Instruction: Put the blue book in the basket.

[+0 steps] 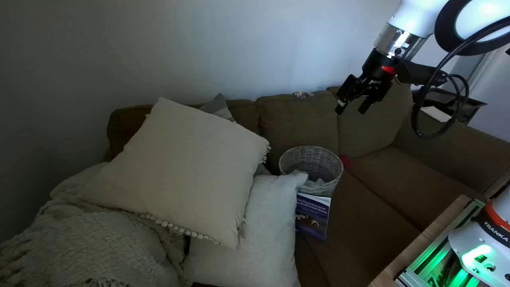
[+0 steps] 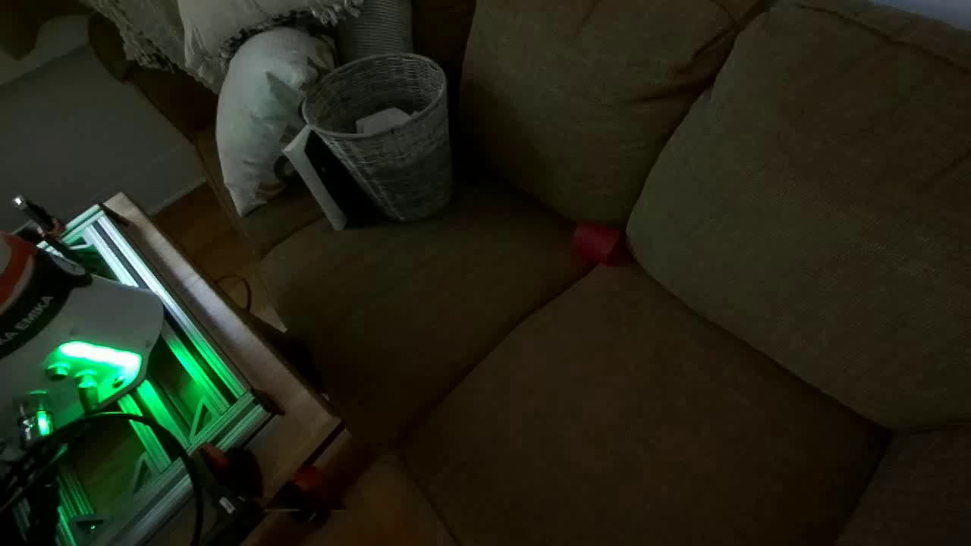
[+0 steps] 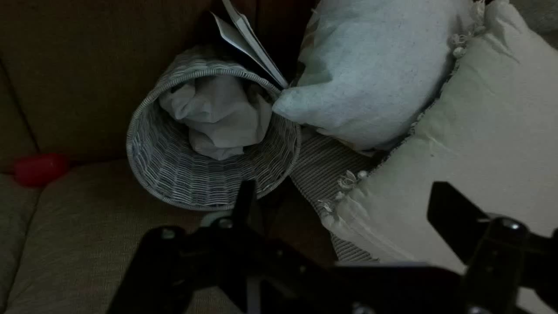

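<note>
The blue book [image 1: 312,217] stands on the sofa seat, leaning outside the basket's wall, its printed cover showing in an exterior view. Its pale page edge shows in an exterior view [image 2: 317,178] and the wrist view [image 3: 255,43]. The grey-white woven basket [image 1: 297,159] stands upright behind the book; it also shows in an exterior view [image 2: 413,171] and the wrist view [image 3: 168,174]. A crumpled pale cloth [image 3: 222,111] lies inside it. My gripper [image 1: 351,109] is open and empty, well above the sofa. In the wrist view its fingers [image 3: 344,189] are wide apart.
A cream pillow [image 1: 187,167] and a smaller pale pillow [image 1: 259,231] lie beside the basket; the smaller one's corner touches its rim. A red object [image 2: 597,243] sits between the seat cushions. The robot's base frame [image 2: 190,334] stands at the sofa's front.
</note>
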Motion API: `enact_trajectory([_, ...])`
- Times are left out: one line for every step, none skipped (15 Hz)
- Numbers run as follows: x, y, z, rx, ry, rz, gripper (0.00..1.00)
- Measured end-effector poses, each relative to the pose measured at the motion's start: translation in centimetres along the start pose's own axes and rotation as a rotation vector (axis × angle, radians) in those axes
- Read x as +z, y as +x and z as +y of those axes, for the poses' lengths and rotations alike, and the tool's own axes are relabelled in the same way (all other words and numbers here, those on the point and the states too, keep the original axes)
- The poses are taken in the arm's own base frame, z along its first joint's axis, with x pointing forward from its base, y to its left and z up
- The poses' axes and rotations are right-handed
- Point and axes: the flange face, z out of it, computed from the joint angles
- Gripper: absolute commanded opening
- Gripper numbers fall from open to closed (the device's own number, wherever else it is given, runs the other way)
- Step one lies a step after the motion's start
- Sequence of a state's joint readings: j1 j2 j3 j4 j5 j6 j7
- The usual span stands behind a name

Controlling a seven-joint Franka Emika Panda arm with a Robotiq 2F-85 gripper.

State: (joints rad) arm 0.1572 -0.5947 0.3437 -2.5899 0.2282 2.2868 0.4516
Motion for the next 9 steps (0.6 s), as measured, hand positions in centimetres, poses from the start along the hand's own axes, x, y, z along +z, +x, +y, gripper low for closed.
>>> enact_trajectory([0.0, 0.0, 0.0, 0.000, 0.000, 0.000, 1.00])
enact_trajectory([0.0, 0.0, 0.0, 0.000, 0.000, 0.000, 1.00])
enact_trajectory([0.0, 0.0, 0.0, 0.000, 0.000, 0.000, 1.00])
enact_trajectory([0.0, 0.0, 0.0, 0.000, 0.000, 0.000, 1.00])
enact_trajectory([0.0, 0.0, 0.0, -0.005, -0.001, 0.000, 1.00])
enact_trajectory([0.2, 0.0, 0.0, -0.018, -0.009, -0.001, 1.00])
enact_trajectory([0.6, 0.0, 0.0, -0.028, -0.020, -0.007, 1.00])
enact_trajectory([1.2, 0.0, 0.1, -0.042, -0.032, -0.018, 1.00])
enact_trajectory([2.1, 0.0, 0.3, -0.056, -0.047, -0.036, 1.00])
